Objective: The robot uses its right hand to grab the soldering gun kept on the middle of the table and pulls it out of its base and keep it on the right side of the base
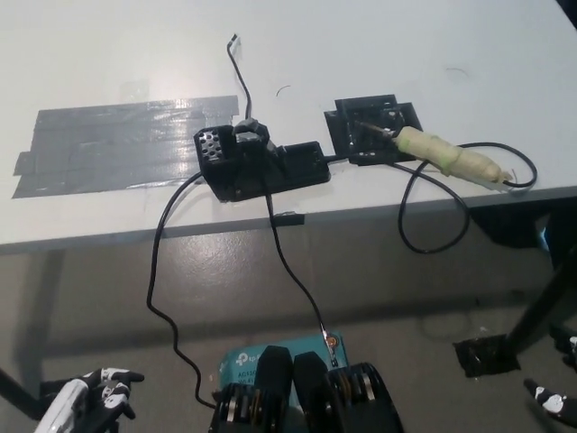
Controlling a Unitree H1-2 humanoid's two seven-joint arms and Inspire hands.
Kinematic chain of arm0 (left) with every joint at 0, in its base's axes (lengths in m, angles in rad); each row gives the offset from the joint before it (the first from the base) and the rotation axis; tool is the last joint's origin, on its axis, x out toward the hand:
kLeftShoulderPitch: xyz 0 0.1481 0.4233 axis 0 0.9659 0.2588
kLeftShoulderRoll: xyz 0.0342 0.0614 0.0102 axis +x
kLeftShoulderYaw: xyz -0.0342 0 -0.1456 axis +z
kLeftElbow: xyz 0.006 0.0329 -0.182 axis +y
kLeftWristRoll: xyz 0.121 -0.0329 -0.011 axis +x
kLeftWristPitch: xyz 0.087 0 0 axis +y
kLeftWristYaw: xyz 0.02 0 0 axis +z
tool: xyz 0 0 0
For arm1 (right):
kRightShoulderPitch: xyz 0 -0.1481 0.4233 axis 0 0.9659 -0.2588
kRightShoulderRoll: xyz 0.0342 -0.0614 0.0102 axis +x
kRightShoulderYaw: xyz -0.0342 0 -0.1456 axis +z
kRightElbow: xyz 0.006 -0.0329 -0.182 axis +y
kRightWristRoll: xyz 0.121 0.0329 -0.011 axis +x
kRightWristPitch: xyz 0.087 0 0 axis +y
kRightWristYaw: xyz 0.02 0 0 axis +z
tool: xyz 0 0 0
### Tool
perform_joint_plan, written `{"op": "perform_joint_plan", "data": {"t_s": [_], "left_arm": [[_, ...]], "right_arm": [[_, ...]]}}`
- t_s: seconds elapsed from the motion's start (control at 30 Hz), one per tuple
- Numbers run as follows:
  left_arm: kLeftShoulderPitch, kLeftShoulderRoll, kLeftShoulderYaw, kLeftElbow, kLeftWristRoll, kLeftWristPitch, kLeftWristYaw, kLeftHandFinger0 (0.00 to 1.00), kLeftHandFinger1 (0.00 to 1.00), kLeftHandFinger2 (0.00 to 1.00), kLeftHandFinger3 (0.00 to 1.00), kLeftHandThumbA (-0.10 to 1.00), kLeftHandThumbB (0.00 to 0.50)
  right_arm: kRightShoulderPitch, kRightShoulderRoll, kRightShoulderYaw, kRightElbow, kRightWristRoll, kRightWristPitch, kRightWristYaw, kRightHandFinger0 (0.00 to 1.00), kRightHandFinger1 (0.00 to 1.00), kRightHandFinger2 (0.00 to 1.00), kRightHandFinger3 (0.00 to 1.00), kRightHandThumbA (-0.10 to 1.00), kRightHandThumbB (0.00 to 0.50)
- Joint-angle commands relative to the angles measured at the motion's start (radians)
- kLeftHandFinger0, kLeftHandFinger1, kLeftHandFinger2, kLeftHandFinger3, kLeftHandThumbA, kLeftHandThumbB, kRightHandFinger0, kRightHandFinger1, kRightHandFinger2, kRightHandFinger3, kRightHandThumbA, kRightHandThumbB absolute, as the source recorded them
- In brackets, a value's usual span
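Observation:
The soldering gun (446, 155), its handle wrapped in cream tape, lies flat on the white table (361, 45). Its metal tip rests on a small black square pad (370, 131), just right of the black base (261, 162) at the table's middle. Its black cable (433, 244) loops over the front edge. Only a sliver of my black right hand (552, 399) shows at the bottom right corner, well below the table and far from the gun. My white left hand (90, 401) rests at the lower left, holding nothing.
A wide patch of grey tape (108, 149) covers the table left of the base. Black wires hang from the base down to a teal box (248, 361) on the floor. A black stand foot (487, 354) sits on the floor at right.

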Motion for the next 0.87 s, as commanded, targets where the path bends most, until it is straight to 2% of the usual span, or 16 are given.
{"op": "perform_joint_plan", "data": {"t_s": [0.0, 0.03, 0.07, 0.13, 0.23, 0.27, 0.33, 0.53, 0.6, 0.73, 0.83], "left_arm": [[-0.011, 0.034, 0.009, -0.023, 0.005, -0.001, -0.020, 0.06, 0.15, 0.28, 0.51, 0.41, 0.285], [-0.017, 0.038, 0.010, -0.021, 0.005, 0.001, -0.022, 0.05, 0.15, 0.28, 0.51, 0.41, 0.282], [-0.026, 0.038, 0.013, -0.017, 0.003, 0.008, -0.021, 0.06, 0.15, 0.28, 0.51, 0.41, 0.275], [-0.039, 0.037, 0.010, -0.017, 0.012, 0.023, -0.012, 0.07, 0.15, 0.26, 0.50, 0.41, 0.284], [-0.044, 0.033, 0.012, -0.016, 0.005, 0.029, -0.015, 0.08, 0.15, 0.25, 0.51, 0.40, 0.282], [-0.043, 0.036, 0.013, -0.016, -0.003, 0.030, -0.023, 0.08, 0.16, 0.25, 0.51, 0.40, 0.284], [-0.043, 0.038, 0.015, -0.018, -0.002, 0.023, -0.024, 0.08, 0.16, 0.26, 0.51, 0.39, 0.281], [-0.032, 0.035, 0.016, -0.023, 0.005, 0.029, -0.020, 0.09, 0.16, 0.27, 0.52, 0.38, 0.239], [-0.033, 0.036, 0.017, -0.022, 0.006, 0.024, -0.022, 0.09, 0.17, 0.27, 0.52, 0.38, 0.238], [-0.032, 0.044, 0.015, -0.029, 0.014, 0.024, -0.025, 0.09, 0.18, 0.29, 0.55, 0.42, 0.259], [-0.033, 0.039, 0.016, -0.028, 0.009, 0.022, -0.025, 0.08, 0.17, 0.29, 0.55, 0.41, 0.258]], "right_arm": [[-0.035, -0.013, -0.015, -0.015, 0.079, -0.030, -0.090, 1.00, 1.00, 1.00, 1.00, 0.62, 0.115], [-0.036, -0.015, -0.014, -0.026, 0.081, -0.020, -0.095, 1.00, 1.00, 1.00, 1.00, 0.63, 0.120], [-0.037, -0.018, -0.014, -0.028, 0.081, -0.034, -0.108, 0.93, 1.00, 1.00, 1.00, 0.62, 0.105], [-0.042, -0.016, -0.019, -0.028, 0.095, -0.039, -0.126, 0.80, 1.00, 1.00, 1.00, 0.58, 0.110], [-0.045, -0.020, -0.016, -0.030, 0.113, -0.041, -0.139, 0.75, 0.99, 1.00, 1.00, 0.54, 0.100], [-0.047, -0.020, -0.011, -0.018, 0.106, -0.061, -0.154, 0.68, 0.92, 1.00, 1.00, 0.50, 0.089], [-0.050, -0.023, -0.003, -0.026, 0.109, -0.055, -0.162, 0.62, 0.86, 1.00, 1.00, 0.46, 0.071], [-0.036, -0.047, 0.017, -0.035, 0.112, -0.058, -0.176, 0.57, 0.80, 1.00, 1.00, 0.44, 0.052], [-0.038, -0.051, 0.022, -0.031, 0.116, -0.059, -0.183, 0.58, 0.79, 1.00, 1.00, 0.44, 0.056], [-0.045, -0.063, 0.033, -0.021, 0.118, -0.051, -0.188, 0.58, 0.79, 1.00, 1.00, 0.39, 0.022], [-0.045, -0.071, 0.036, -0.027, 0.125, -0.039, -0.188, 0.60, 0.80, 1.00, 1.00, 0.37, 0.021]]}}
